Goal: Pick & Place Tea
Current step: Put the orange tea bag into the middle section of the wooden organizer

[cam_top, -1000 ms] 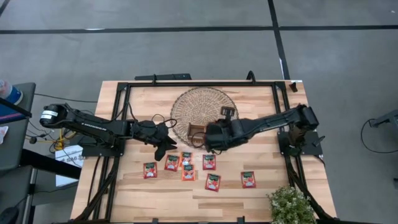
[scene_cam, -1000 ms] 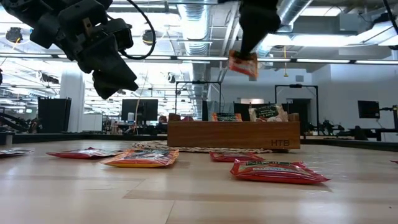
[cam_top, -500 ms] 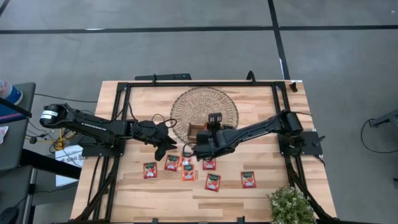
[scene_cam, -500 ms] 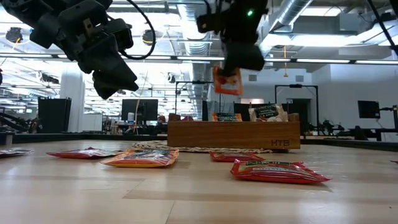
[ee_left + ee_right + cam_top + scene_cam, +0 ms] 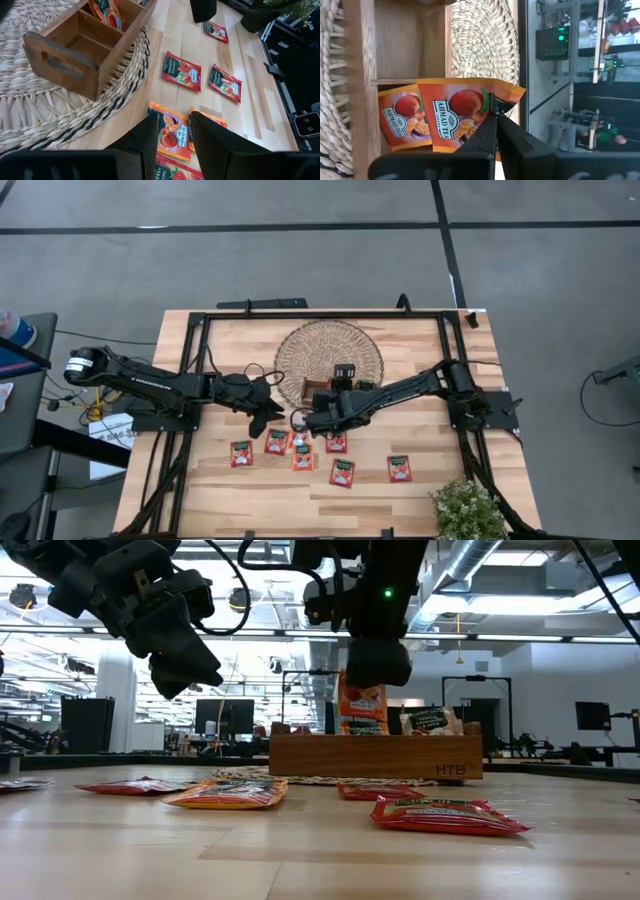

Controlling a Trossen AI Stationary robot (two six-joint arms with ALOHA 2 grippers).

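Note:
My right gripper (image 5: 362, 678) is over the brown wooden tray (image 5: 375, 757), shut on an orange tea sachet (image 5: 362, 708). In the right wrist view this sachet (image 5: 460, 117) hangs in front of a tray compartment, beside another orange sachet (image 5: 399, 122) standing in it. More sachets stand in the tray (image 5: 430, 720). Several red tea sachets (image 5: 343, 472) lie flat on the table near the front. My left gripper (image 5: 172, 145) hovers open above two orange sachets (image 5: 172, 137), left of the tray, with nothing between its fingers. My right gripper pinches the sachet's top edge (image 5: 492, 100) between its two fingertips, coming slanting down from above. The sachet hangs upright below the fingers. Its lower end (image 5: 362, 730) is level with the tray's rim; whether it touches the tray I cannot tell.
The tray stands on a round woven mat (image 5: 330, 350) at mid-table. A black frame (image 5: 300, 315) runs round the table. A potted plant (image 5: 468, 508) stands at the near right corner. Bare wood shows to the right of the sachets.
My right gripper has come down and toward the table's left with the orange sachet, rolling a little on the way. The sachet, once well above the tray, now hangs with its lower end at the tray's rim. The left arm has kept still.

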